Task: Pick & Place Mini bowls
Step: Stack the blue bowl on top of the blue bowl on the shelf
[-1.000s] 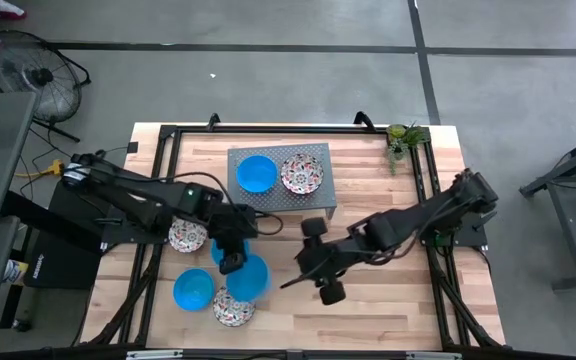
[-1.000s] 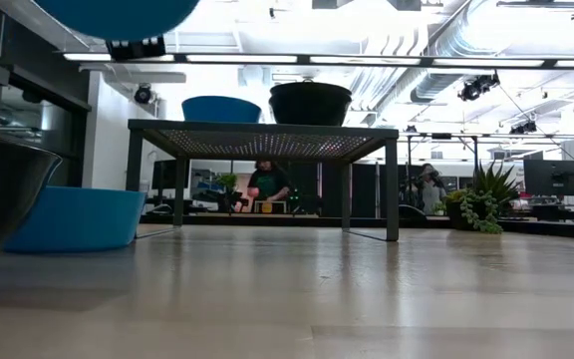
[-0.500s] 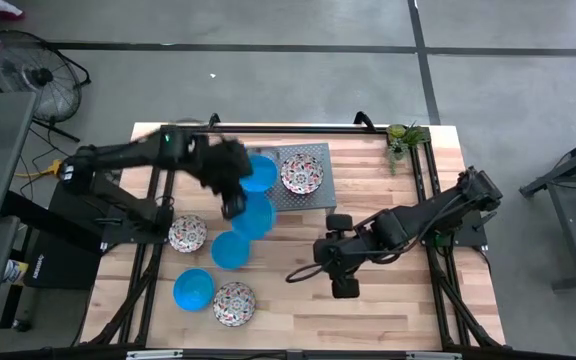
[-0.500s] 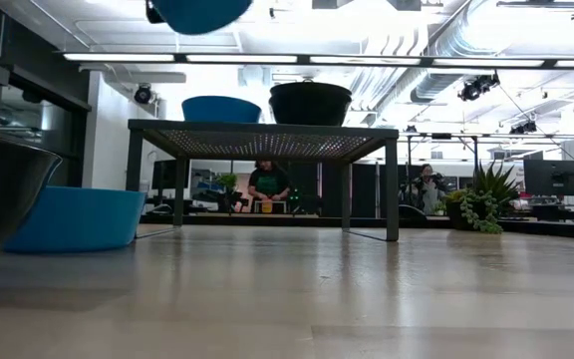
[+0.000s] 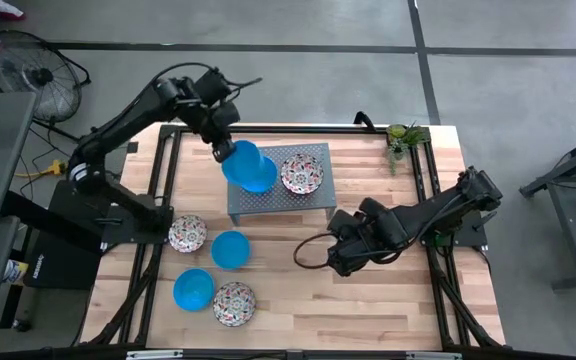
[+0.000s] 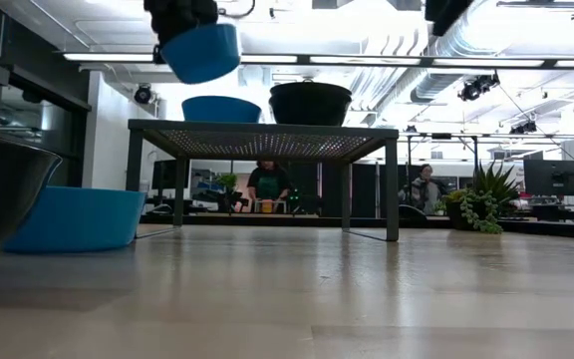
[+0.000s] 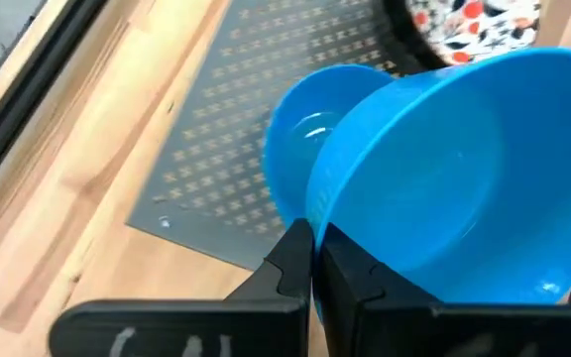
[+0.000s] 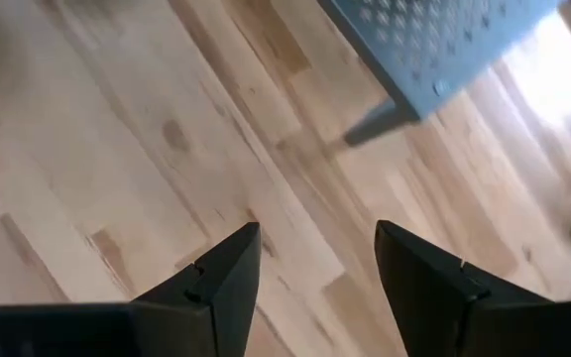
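My left gripper (image 5: pixel 224 150) hangs over the left part of the grey perforated stand (image 5: pixel 313 203), shut on a plain blue mini bowl (image 5: pixel 242 160). In the low view that bowl (image 6: pixel 201 54) floats above another blue bowl (image 6: pixel 220 108) standing on the stand beside a floral bowl (image 5: pixel 301 173). On the table's near-left part rest two floral bowls (image 5: pixel 187 234) (image 5: pixel 234 303) and two blue ones (image 5: pixel 230 249) (image 5: pixel 193 289). My right gripper (image 5: pixel 340 256) is open over bare wood near the stand's right leg. My left gripper pinches the blue bowl's rim (image 7: pixel 317 213) between its two fingers (image 7: pixel 290 260), with the wall standing in the narrow gap. The fingers come from above. The bowl is lifted clear, hangs tilted below the gripper, and its hollow faces the wrist camera.
A small potted plant (image 5: pixel 401 137) stands at the table's far right corner. The stand's corner and leg (image 8: pixel 434 87) lie just ahead of my right gripper (image 8: pixel 315 268). Bare wood stretches along the near-right part of the table. People show in the room beyond.
My left gripper has carried the blue bowl from above the near-left cluster up and toward the far edge, to over the stand's left part; the bowl stayed clear of the table. My right gripper has drawn slightly toward the right and far side, staying open.
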